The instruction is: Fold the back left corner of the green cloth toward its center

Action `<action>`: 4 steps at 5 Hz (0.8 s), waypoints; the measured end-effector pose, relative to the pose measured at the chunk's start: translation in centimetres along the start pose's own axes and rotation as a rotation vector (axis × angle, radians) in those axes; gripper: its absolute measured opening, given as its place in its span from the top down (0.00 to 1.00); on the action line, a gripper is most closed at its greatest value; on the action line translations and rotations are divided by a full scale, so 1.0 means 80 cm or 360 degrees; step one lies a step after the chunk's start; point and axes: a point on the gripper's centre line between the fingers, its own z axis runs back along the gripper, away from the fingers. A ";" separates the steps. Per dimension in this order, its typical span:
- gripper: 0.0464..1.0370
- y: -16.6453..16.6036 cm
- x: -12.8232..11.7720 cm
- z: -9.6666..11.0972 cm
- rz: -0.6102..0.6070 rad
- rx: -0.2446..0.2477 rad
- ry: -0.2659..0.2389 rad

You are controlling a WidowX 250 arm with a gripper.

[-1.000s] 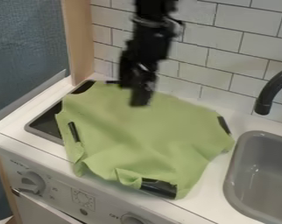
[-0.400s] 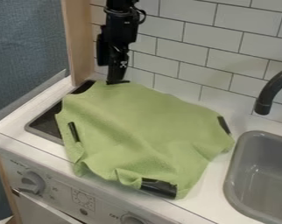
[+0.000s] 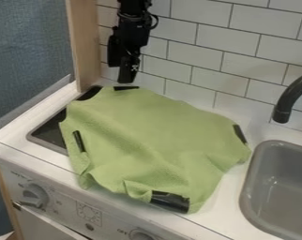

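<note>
- Camera view: black gripper [image 3: 127, 80] hangs upper left of centre, in front of the white tile wall [image 3: 200, 56], by the wooden panel [image 3: 85, 44].
- Jaws: can't tell whether wide or narrow; nothing seen in them.
- Nearest thing: green cloth [image 3: 147, 133], its far edge just below the gripper, small gap between.
- Cloth lies rumpled on the white counter [image 3: 225, 213] and over part of the dark stovetop [image 3: 49, 132], front edge folded in places.
- Black parts poke out around its edge: far side [image 3: 126, 87], left [image 3: 79, 140], right [image 3: 240, 133], front [image 3: 170, 201]; the front one is the biggest.
- Grey sink [image 3: 255, 180] right of the cloth, black faucet [image 3: 283, 105] above it.
- Knob [image 3: 34, 196] on front panel, lower left.
</note>
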 end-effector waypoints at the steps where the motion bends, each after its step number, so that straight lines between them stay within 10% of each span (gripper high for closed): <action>1: 0.04 0.016 0.004 -0.018 -0.0002 0.0007 0.0052; 4: 0.10 0.012 -0.002 -0.056 -0.0008 -0.0078 0.0103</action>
